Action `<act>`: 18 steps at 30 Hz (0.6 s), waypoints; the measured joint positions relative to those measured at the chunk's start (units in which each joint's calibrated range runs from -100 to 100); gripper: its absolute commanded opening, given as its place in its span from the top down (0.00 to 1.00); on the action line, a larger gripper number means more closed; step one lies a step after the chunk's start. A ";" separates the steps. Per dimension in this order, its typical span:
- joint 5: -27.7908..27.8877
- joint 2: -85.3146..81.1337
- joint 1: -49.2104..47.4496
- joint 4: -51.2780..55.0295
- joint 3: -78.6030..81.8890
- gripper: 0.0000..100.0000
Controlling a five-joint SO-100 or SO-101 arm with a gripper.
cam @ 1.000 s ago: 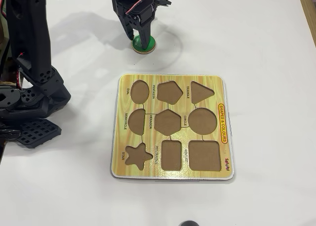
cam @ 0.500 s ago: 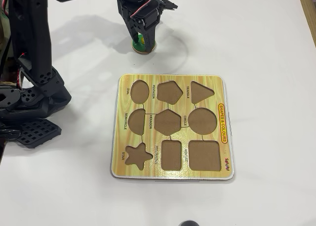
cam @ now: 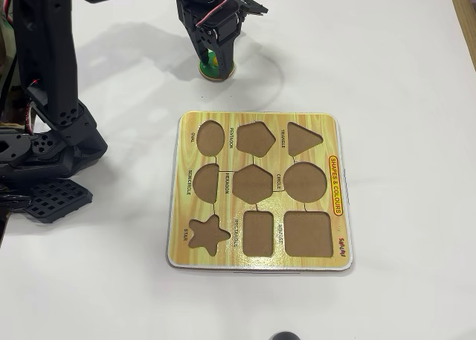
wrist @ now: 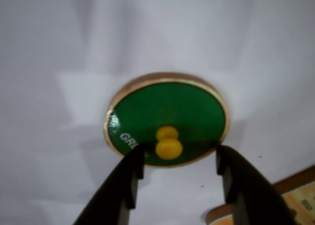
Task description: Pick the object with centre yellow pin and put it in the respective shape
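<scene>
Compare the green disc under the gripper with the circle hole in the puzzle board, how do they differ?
The green disc is a solid piece with a yellow pin; the circle hole is an empty brown recess. The disc lies on the bare white table apart from the puzzle board; the hole is cut into it. Both are round.

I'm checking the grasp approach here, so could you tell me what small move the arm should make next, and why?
Probably lower a touch further and close. In the wrist view the open gripper already has the yellow pin of the green disc between its fingers, which have not closed on it. The puzzle board has all its cut-outs empty, so nothing is placed yet.
</scene>
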 measured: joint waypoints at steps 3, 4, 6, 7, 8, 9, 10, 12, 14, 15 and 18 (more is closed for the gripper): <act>0.00 0.00 0.00 0.00 0.00 0.83; 0.00 0.00 0.00 0.00 0.00 0.83; 0.00 0.00 0.00 0.00 0.00 0.83; 0.00 0.00 0.00 0.00 0.00 0.83; 0.00 0.00 0.00 0.00 0.00 0.83; 0.00 0.00 0.00 0.00 0.00 0.83; 0.00 0.00 0.00 0.00 0.00 0.83; 0.00 0.00 0.00 -1.11 0.09 0.83; 0.00 0.00 0.00 -3.43 0.09 0.83; 0.00 0.00 0.00 -4.63 0.09 0.83; 0.00 0.00 0.00 -6.60 0.09 0.83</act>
